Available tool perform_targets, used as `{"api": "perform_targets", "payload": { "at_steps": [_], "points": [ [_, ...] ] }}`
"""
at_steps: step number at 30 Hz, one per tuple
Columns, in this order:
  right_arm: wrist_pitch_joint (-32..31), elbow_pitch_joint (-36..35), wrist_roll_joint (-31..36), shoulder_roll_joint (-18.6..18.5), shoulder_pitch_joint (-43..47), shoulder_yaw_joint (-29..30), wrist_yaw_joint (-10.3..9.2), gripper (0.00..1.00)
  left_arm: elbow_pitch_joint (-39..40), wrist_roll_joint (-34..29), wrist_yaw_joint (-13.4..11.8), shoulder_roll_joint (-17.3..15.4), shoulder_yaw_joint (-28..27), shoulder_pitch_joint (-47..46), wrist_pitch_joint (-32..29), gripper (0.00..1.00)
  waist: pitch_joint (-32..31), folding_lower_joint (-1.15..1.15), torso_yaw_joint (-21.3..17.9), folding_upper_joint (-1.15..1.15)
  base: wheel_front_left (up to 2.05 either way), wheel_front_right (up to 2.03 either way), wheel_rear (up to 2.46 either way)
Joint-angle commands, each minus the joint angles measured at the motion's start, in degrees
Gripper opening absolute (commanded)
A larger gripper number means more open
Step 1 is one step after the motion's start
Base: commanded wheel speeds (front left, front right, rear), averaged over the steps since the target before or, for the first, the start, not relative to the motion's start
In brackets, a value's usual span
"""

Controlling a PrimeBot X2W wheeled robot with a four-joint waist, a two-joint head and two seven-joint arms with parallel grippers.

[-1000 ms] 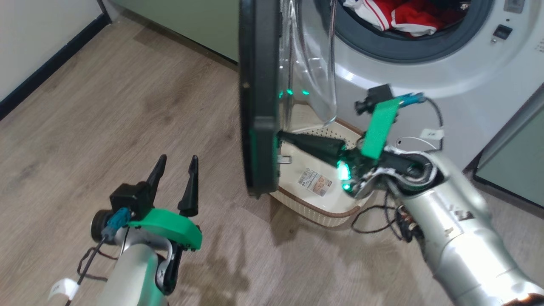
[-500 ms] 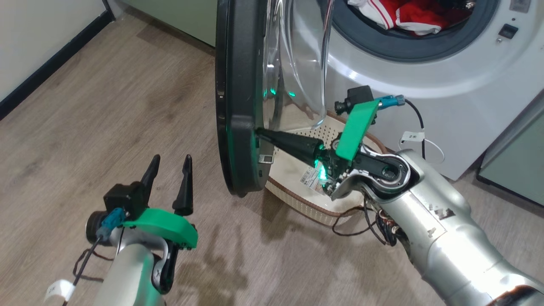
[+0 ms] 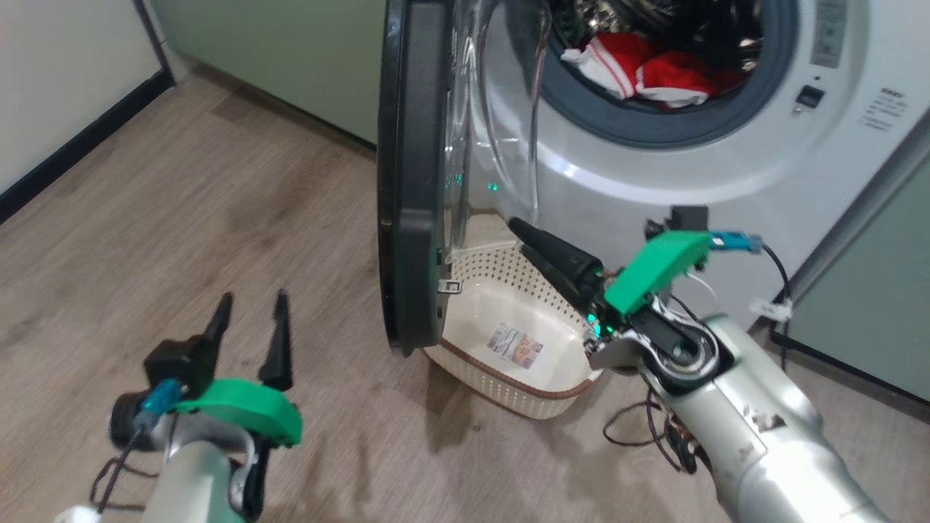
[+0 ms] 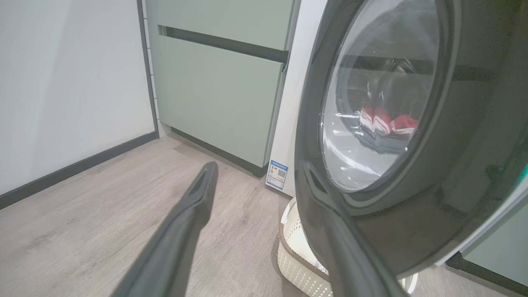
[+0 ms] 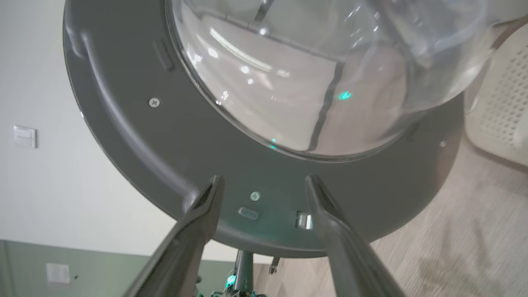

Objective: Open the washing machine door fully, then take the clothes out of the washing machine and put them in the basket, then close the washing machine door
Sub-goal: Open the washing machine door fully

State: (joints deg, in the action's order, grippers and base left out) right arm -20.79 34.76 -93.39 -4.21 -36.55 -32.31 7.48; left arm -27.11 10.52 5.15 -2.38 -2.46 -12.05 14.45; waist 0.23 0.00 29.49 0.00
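The washing machine (image 3: 654, 174) stands white at the top right with its round mouth uncovered. Red and white clothes (image 3: 654, 69) lie inside the drum and show through the glass in the left wrist view (image 4: 387, 121). The washing machine door (image 3: 407, 181) stands edge-on, swung out, its inner rim (image 5: 144, 144) facing my right wrist camera. Below it the cream basket (image 3: 508, 341) sits on the floor with nothing in it. My right gripper (image 3: 519, 234) is open over the basket, its tips a little short of the door (image 5: 264, 181). My left gripper (image 3: 252, 298) is open at the lower left, holding nothing.
Pale green cabinets (image 3: 290, 58) flank the machine on the left and another (image 3: 857, 305) on the right. A white wall with dark skirting (image 3: 73, 145) runs along the left. Black cables (image 3: 639, 428) hang above the wood floor under my right arm.
My right gripper, shut with its tips against the door's inner rim, has opened and drawn back from it. The door swung further out. The head camera has shifted.
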Motion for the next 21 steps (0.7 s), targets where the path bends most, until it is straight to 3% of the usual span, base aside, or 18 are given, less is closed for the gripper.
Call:
{"api": "perform_targets", "payload": {
  "at_steps": [1,15,21],
  "points": [
    [1.9,-2.5,1.3,0.1,-0.5,0.6,0.01,1.0,1.6,-0.6,0.2,-1.3,-2.6,-1.8,0.5,1.0,-0.8,0.0,-1.4,0.0,0.0,0.0,0.0],
    [30.6,-3.7,13.1,-9.6,8.3,-1.2,0.01,1.0,1.2,-2.7,1.3,-1.7,-7.3,-0.9,0.5,1.0,-2.9,0.0,-6.9,0.0,0.0,0.0,0.0],
    [35.5,-1.9,19.0,-13.3,9.0,-3.0,0.01,1.0,1.3,-3.1,1.5,-1.7,-8.4,-0.5,0.5,1.0,-3.2,0.0,-8.9,0.0,0.0,0.0,0.0]
  ]
}}
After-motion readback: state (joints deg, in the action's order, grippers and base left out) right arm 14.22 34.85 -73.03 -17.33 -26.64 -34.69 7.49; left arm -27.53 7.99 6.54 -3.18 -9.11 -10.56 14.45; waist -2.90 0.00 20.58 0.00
